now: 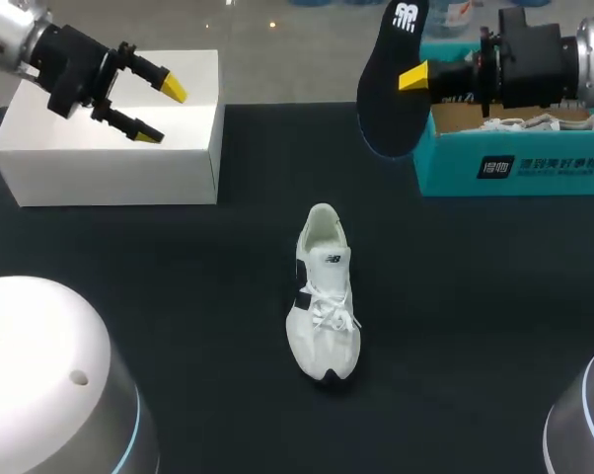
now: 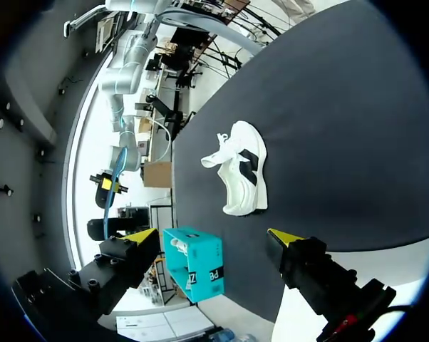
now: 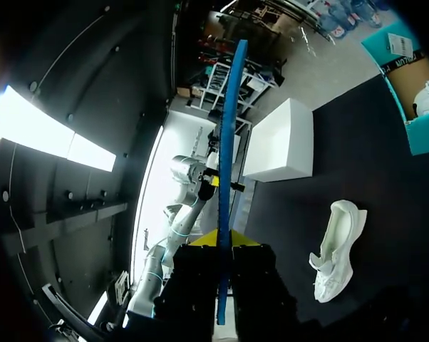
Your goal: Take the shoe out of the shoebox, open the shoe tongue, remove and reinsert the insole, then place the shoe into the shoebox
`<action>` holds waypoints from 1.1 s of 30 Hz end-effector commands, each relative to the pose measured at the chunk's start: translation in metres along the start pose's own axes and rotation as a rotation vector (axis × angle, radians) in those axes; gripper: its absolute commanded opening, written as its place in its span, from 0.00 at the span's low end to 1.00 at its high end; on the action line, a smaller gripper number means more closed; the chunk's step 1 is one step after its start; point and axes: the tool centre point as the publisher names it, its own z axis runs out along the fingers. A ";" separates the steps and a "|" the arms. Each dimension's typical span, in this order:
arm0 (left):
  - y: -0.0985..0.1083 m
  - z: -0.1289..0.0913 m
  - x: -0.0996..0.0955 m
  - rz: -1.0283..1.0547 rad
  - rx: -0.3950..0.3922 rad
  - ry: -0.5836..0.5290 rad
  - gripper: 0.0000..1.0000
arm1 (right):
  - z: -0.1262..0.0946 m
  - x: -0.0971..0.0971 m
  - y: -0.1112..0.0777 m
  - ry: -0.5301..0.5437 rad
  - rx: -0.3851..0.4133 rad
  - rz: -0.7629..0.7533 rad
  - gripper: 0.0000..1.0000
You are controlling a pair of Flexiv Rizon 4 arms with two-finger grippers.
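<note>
Shoe (image 1: 325, 296) white with black side patches and black toe; insole (image 1: 386, 84) black, white logo, blue edge; shoebox (image 1: 455, 168) teal with dark print; box (image 1: 119, 148) white; bench (image 1: 475, 316) black; left pincer (image 1: 162, 111) black, yellow-tipped.

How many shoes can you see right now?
2: one white lace-up sneaker on the middle of the black table; a second white shoe, partly hidden, inside the teal cardboard shoebox. Others may be hidden there.

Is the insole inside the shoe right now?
No, the right gripper holds the insole up in the air, apart from the shoe lying on the table.
</note>
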 end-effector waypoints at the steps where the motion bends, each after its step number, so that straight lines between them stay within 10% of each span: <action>1: 0.007 -0.004 0.005 -0.015 -0.018 0.010 1.00 | 0.010 0.000 0.007 -0.003 0.010 -0.001 0.00; 33: 0.008 -0.005 0.007 -0.026 -0.018 0.023 1.00 | 0.021 0.010 0.020 -0.056 -0.032 -0.199 0.00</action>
